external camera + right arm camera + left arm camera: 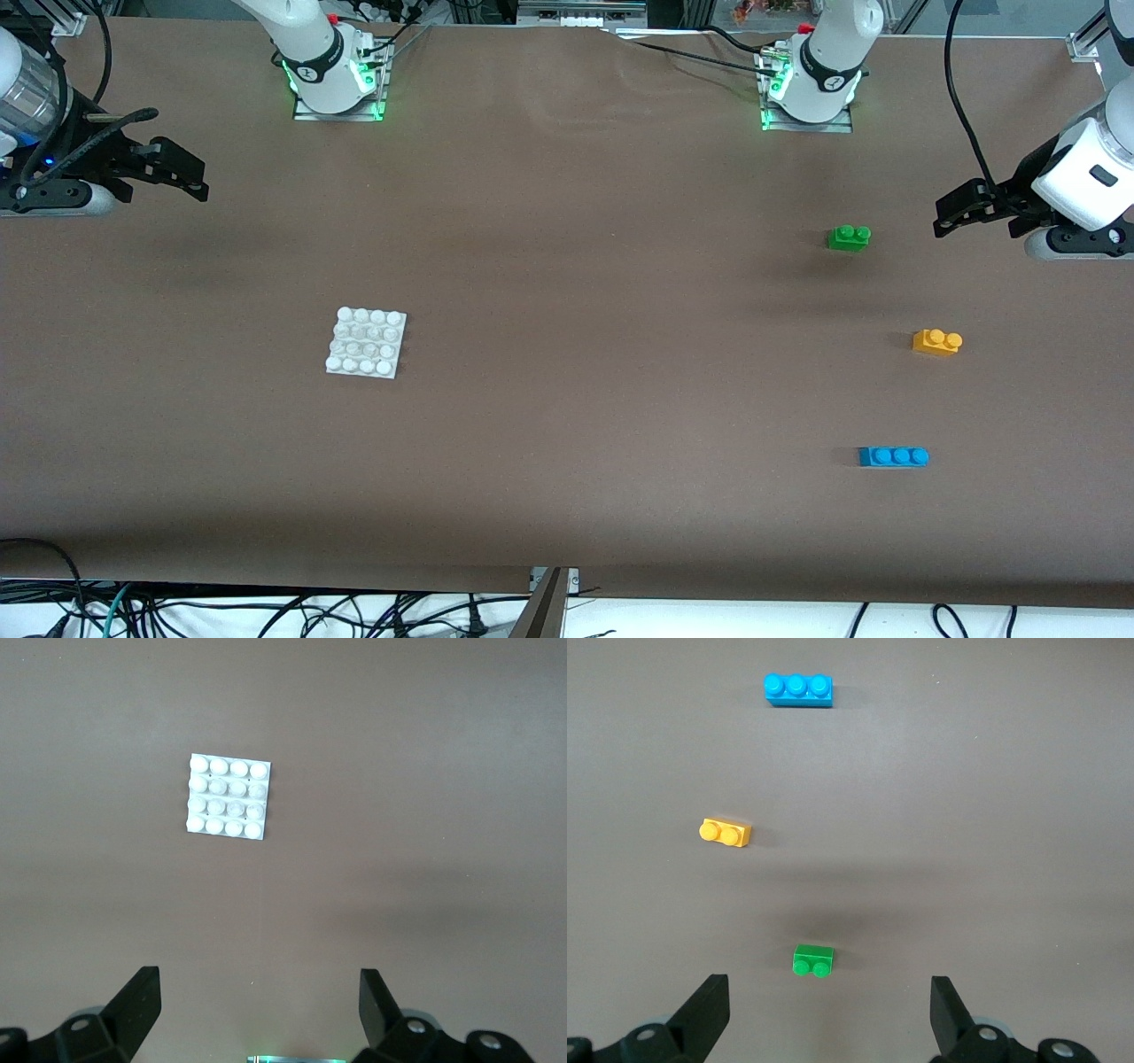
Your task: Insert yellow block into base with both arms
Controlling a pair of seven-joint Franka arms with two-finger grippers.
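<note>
left gripper (946, 219) held up over left arm's table end, fingers spread | right gripper (190, 180) held up over right arm's end, fingers spread

Block: small orange-yellow plastic two-stud brick (936, 341), flat, toward left arm's end.
Base: flat white square 4x4-stud plate (366, 342), well apart.

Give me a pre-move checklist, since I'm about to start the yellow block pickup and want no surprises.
1. Left gripper open and holding nothing: ok.
2. Right gripper open and holding nothing: ok.
3. Yellow block studs up, apart from the green brick and the blue brick: ok.
4. Base flat on the table, nothing on its studs: ok.
5. Block lies toward the left arm's end, base toward the right arm's end: ok.
</note>
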